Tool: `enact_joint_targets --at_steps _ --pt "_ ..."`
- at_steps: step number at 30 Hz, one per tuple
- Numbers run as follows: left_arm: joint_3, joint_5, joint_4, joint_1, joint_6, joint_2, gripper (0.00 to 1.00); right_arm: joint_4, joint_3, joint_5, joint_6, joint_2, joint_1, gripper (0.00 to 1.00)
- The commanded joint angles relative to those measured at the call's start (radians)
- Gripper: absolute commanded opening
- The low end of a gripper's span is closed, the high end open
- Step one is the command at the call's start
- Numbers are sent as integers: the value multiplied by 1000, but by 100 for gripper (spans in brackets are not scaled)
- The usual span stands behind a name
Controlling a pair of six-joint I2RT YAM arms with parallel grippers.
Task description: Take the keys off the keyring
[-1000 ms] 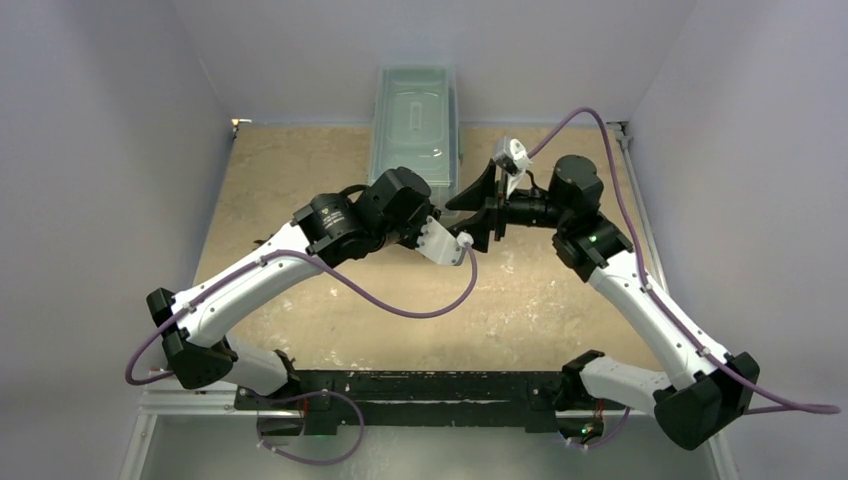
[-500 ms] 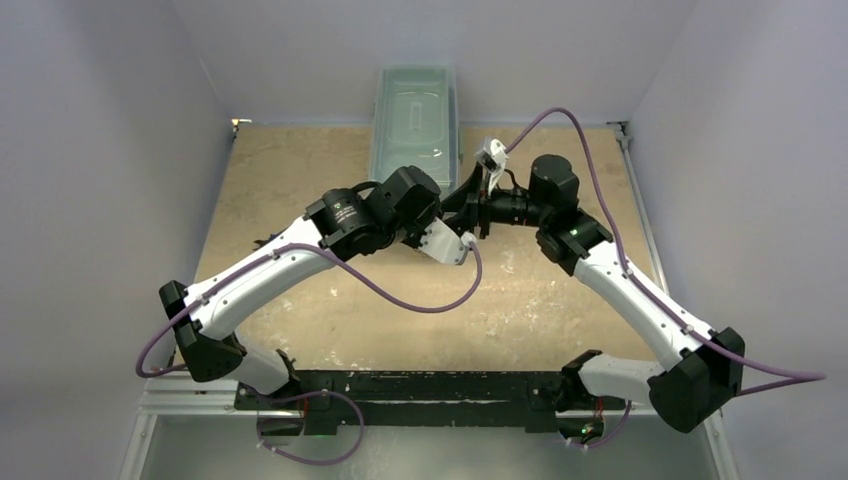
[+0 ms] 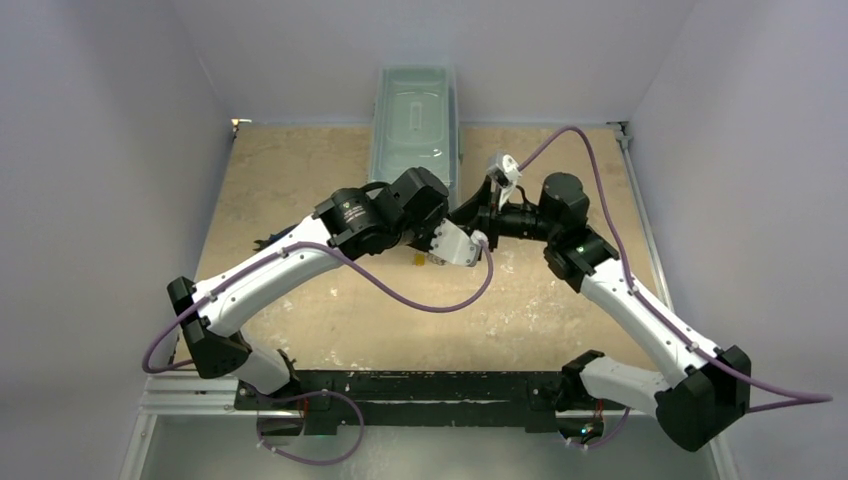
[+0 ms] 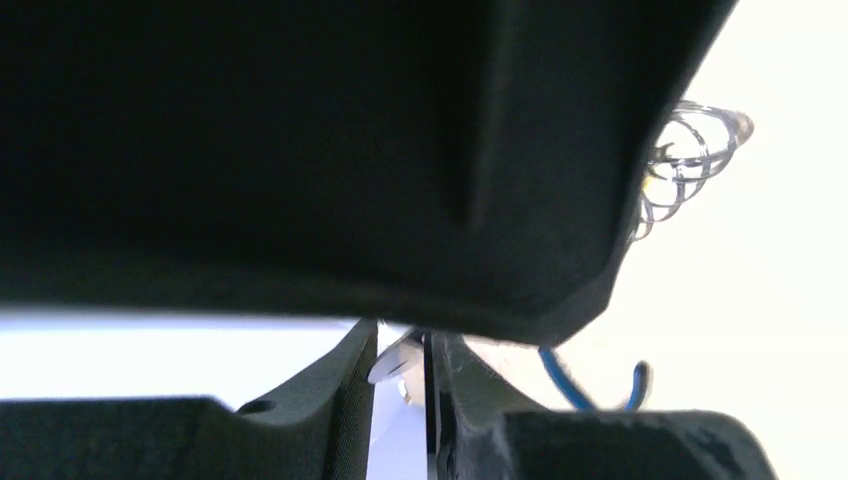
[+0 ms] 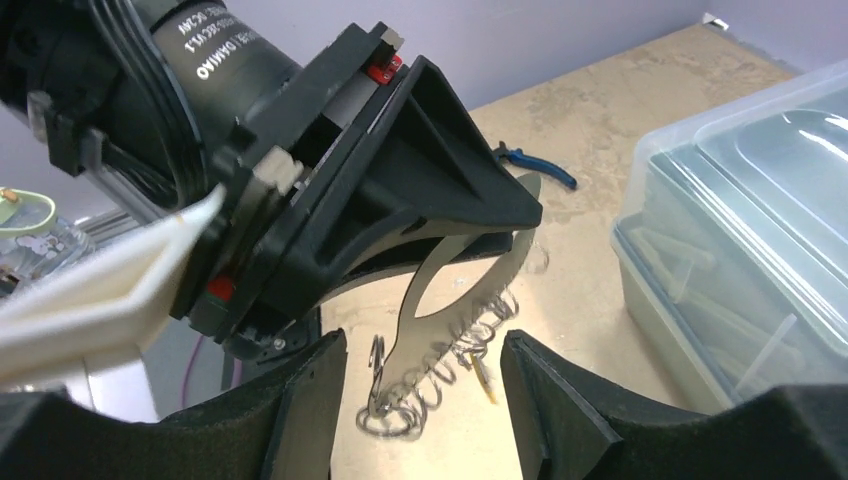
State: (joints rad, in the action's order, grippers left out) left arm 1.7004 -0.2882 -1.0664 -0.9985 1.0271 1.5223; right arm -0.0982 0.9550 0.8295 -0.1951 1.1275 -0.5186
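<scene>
My left gripper (image 5: 510, 215) is shut on the top of the keyring (image 5: 412, 340), a flat silvery oval loop that hangs down from it. A blurred bunch of small silvery wire rings dangles from the loop, with a yellow-orange key (image 5: 487, 378) among them. My right gripper (image 5: 420, 420) is open, its fingers (image 5: 310, 400) either side of the hanging bunch and not touching it. In the left wrist view the left gripper (image 4: 400, 390) pinches a thin silvery piece, and the rings (image 4: 690, 160) show past the right gripper's black body. In the top view both grippers (image 3: 465, 218) meet mid-table.
A clear lidded plastic box (image 3: 415, 120) stands at the back centre, also close on the right in the right wrist view (image 5: 740, 230). Blue-handled pliers (image 5: 535, 165) lie on the tan tabletop (image 3: 300, 170) to the left, behind the left arm.
The left wrist has moved right and a little nearer. The right gripper closed in to the left, then dropped slightly. The yellow key now shows under the left wrist.
</scene>
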Motion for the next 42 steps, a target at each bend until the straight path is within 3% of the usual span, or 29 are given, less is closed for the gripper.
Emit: enact_joint_targets --at_steps 1,6,9,12,21,31,33,36,37,40,42 --pt "20 59 187 17 -91 -48 0 -70 -50 94 -34 -76 48 65" --pt "18 77 193 33 -115 -47 0 -93 -76 143 -72 -127 115 67" --pt "41 82 196 38 -146 -27 0 -50 -81 97 -14 -139 114 64" --pt "85 95 181 41 -173 -1 0 -47 -86 72 -9 -129 114 68" --pt "151 123 168 41 -224 31 0 -180 -93 14 -41 -75 106 67" --pt "276 190 80 40 -333 96 0 -37 3 -95 61 -21 87 33" --pt "295 195 55 40 -350 110 0 -36 7 -113 63 -26 86 24" --pt "310 203 43 43 -376 117 0 -49 8 -128 60 -33 87 0" --pt "315 198 43 43 -391 119 0 -64 4 -119 42 -33 86 0" --pt "377 256 2 79 -444 135 35 -96 2 -128 15 -41 96 0" --pt "463 413 -48 152 -515 152 56 -115 3 -116 10 -49 102 0"
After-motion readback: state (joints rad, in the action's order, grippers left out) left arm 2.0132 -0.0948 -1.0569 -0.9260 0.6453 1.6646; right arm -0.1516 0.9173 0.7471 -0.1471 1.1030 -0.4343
